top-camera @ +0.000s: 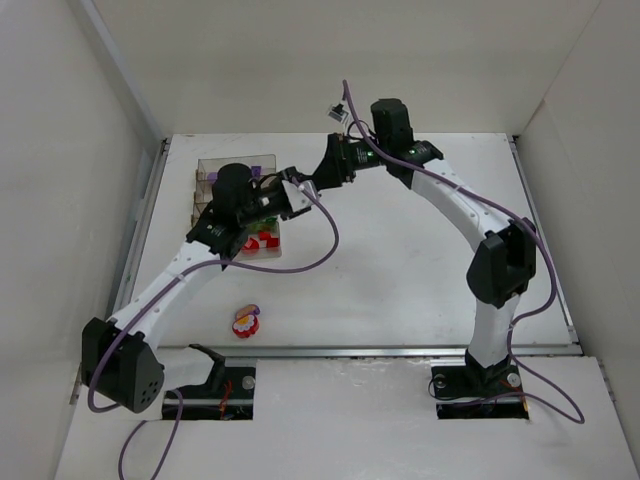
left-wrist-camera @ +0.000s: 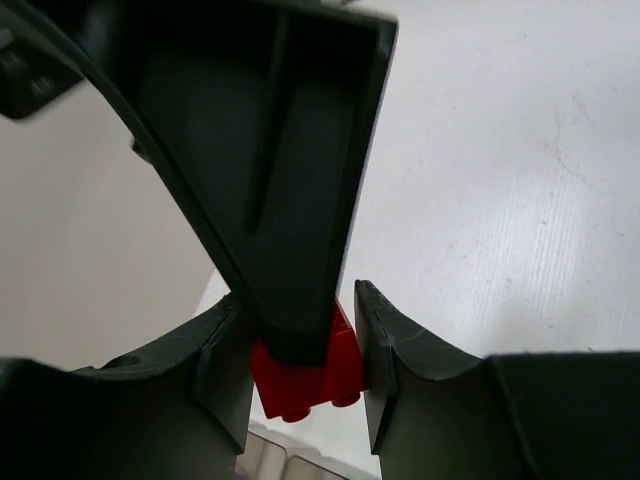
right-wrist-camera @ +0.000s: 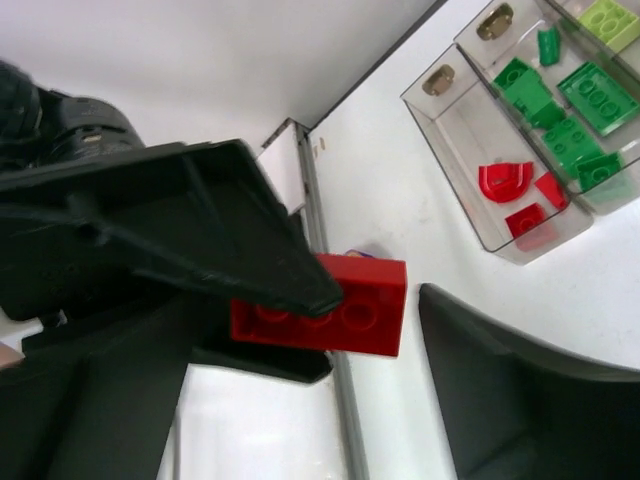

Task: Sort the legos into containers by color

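Arms tip-to-tip beside tray (top-camera: pixel 210 168), left fingers (left-wrist-camera: pixel 400 350) pinching red brick (left-wrist-camera: pixel 310 385), right fingers (right-wrist-camera: pixel 520 380) spread.

place: robot lab test cell, not a home or shop
enclosure: plain white panel walls (top-camera: pixel 60 150) box in three sides
surface: bare white tabletop (top-camera: pixel 420 270), metal rail (top-camera: pixel 400 351) along its near edge
hardware: two black-and-white jointed robot arms (top-camera: pixel 465 205) bolted at near edge, loose purple cables (top-camera: pixel 325 235)
props: clear plastic divided tray (right-wrist-camera: pixel 455 125) with small coloured plastic bricks (right-wrist-camera: pixel 598 97)

red brick (right-wrist-camera: pixel 362 302) in midair, clear tray (right-wrist-camera: pixel 458 140) part-filled, flower piece (top-camera: pixel 246 321) outside
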Controlling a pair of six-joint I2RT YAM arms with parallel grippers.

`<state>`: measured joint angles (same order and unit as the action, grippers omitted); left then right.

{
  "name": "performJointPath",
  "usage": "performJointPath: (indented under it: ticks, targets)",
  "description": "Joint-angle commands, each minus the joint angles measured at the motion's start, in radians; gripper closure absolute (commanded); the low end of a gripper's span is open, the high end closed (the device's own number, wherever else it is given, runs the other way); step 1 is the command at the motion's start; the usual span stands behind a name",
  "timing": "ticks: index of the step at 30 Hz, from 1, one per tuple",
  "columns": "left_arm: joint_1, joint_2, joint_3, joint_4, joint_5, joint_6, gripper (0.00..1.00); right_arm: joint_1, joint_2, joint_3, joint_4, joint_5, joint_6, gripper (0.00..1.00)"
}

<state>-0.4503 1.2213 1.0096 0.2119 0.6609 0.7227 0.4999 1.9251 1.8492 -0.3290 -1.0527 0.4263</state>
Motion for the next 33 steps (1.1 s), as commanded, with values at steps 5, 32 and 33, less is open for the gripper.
performJointPath:
  ticks: [5,32,33]
  targets:
    - [0.005,-0.029,-0.043,-0.112,-0.053,-0.043,1.0,-0.029,-0.009,0.016,0.077,0.003,0.017,0.0]
    - [0.455,0.118,-0.19,-0.376,-0.112,0.28,0.75,-0.126,0.051,-0.007,-0.185,0.378,-0.044,0.0]
    - [0.455,0.118,-0.19,-0.387,-0.112,0.281,0.56,-0.126,0.051,0.002,-0.185,0.378,-0.044,0.0]
